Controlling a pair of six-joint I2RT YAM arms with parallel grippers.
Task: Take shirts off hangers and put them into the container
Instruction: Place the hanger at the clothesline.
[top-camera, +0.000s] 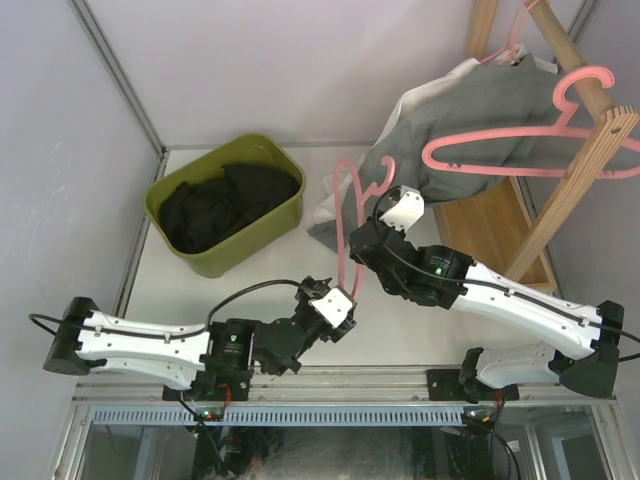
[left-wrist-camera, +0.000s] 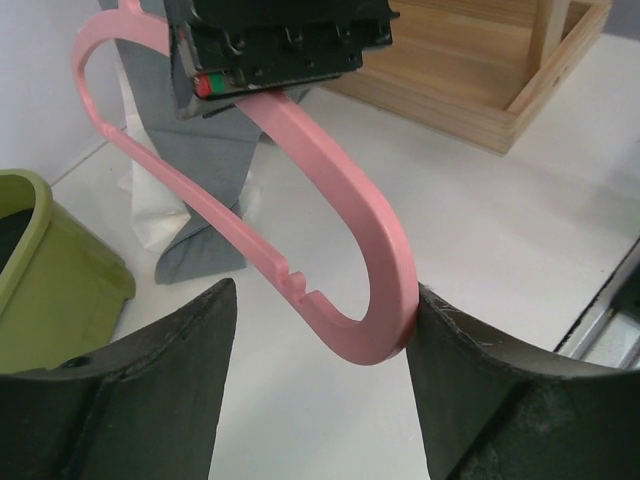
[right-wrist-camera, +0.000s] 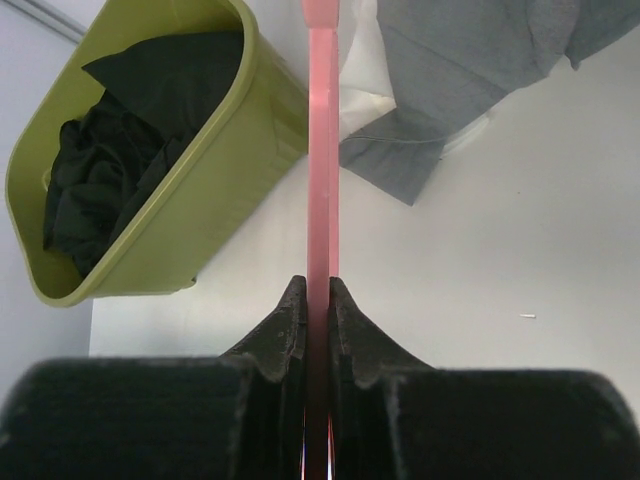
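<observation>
The white table filled the floor of a grey-walled booth; on its right side stood a light wooden rack. A grey shirt drooped from the rack with a white shirt behind it, their hems on the table. An olive container sat at far left, its long axis slanting away to the right, with black shirts heaped inside. A rack hanger lay against the grey shirt. The held hanger hung above the table centre, its long axis running near to far (seen edge-on by the right wrist camera), hook end toward the grey shirt. The right gripper was pinched tight on its bar; the left gripper was spread around its near rounded end, one finger touching it.
</observation>
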